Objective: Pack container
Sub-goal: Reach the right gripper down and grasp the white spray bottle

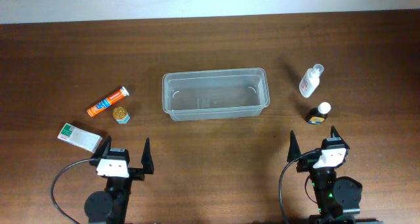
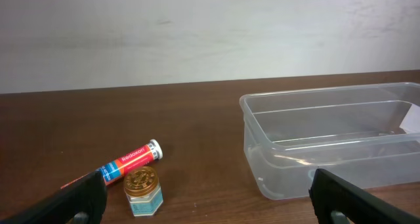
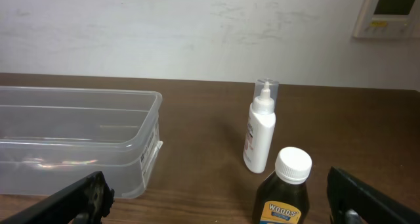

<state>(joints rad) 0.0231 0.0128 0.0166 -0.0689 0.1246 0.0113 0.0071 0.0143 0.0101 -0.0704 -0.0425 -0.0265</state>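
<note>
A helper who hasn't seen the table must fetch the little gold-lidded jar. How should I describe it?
Find the clear container in the middle of the table and look to its left, where three small things sit. The jar stands beside the orange tube, on the side away from the wall. It alone is squat and upright, gold-lidded, unlike the long tube and flat box.

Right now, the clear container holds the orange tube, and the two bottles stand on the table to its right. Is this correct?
Not quite. The container is empty; the overhead view shows the orange tube lying on the table to its left. The white bottle and the dark bottle do stand to its right.
</note>
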